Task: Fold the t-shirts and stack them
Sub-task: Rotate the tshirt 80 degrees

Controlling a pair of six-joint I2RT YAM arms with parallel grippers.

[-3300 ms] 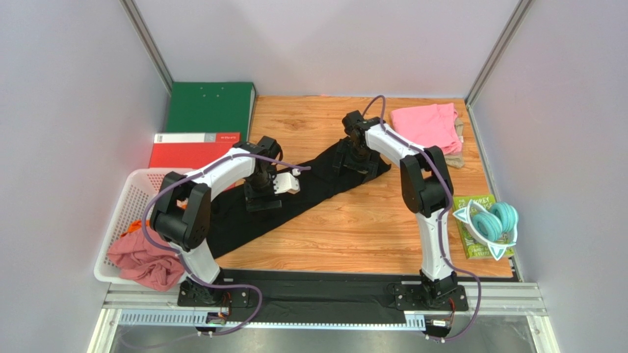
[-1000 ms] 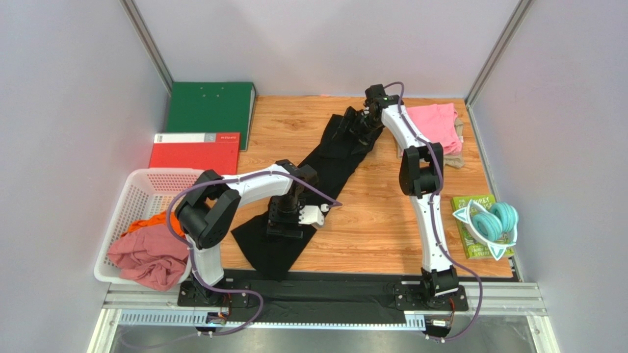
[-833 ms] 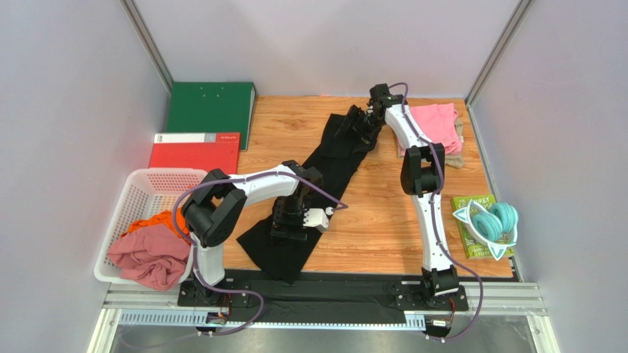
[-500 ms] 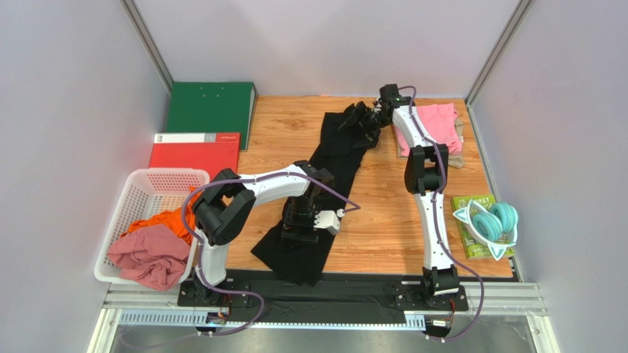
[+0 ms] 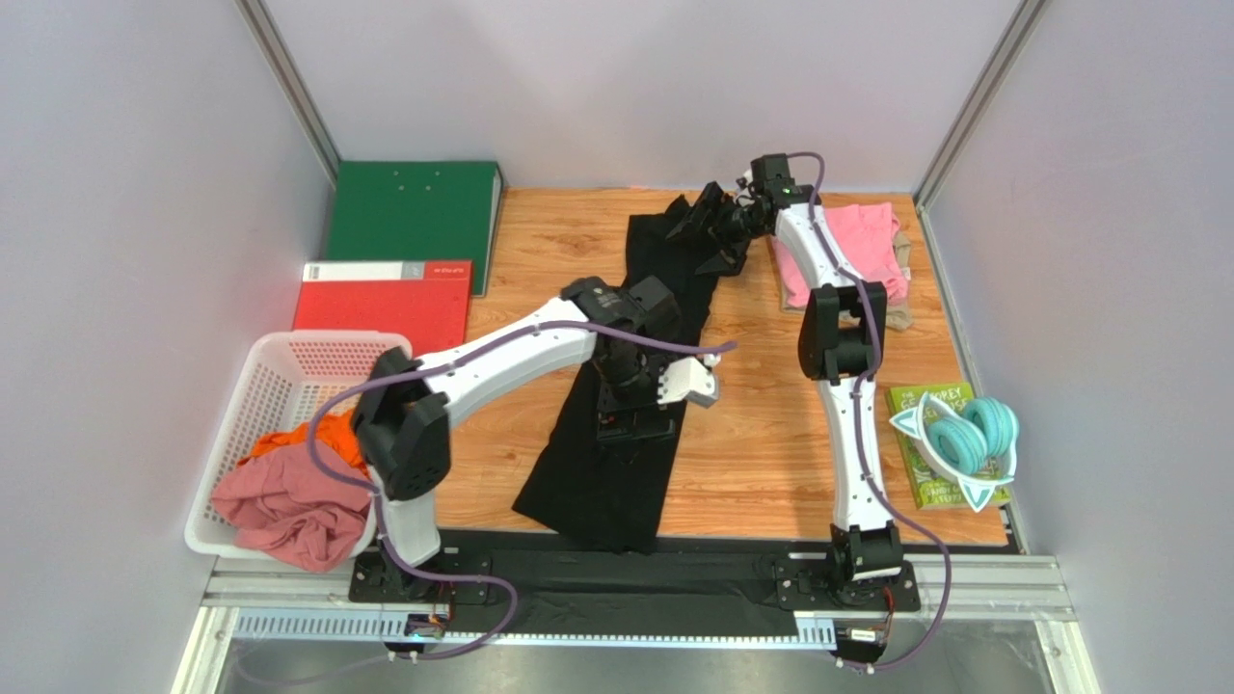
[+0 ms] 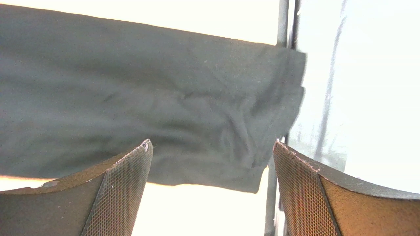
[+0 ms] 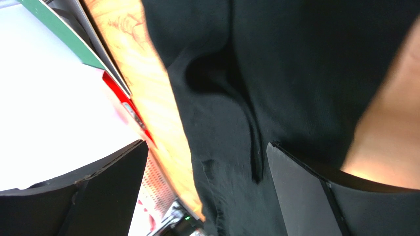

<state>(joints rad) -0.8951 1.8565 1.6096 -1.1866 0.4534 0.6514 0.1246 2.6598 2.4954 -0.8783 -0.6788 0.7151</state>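
Lab robot cell: grey panel walls [image 5: 131, 174], aluminium base rail [image 5: 1000, 590].

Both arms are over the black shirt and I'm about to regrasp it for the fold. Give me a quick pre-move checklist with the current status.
1. Left gripper open, nothing held, above the shirt's middle: ok.
2. Right gripper open, nothing held, over the shirt's far end: ok.
3. Black shirt spread flat for folding: not ok. It lies as a long narrow strip, bunched at the far end.
4. Shirt's near end fully on the table: cannot tell. It reaches the front edge.
5. Folded pink shirt in place at the far right: ok.
6. Basket emptied: not ok. The orange shirt and dusty-rose shirt are inside.
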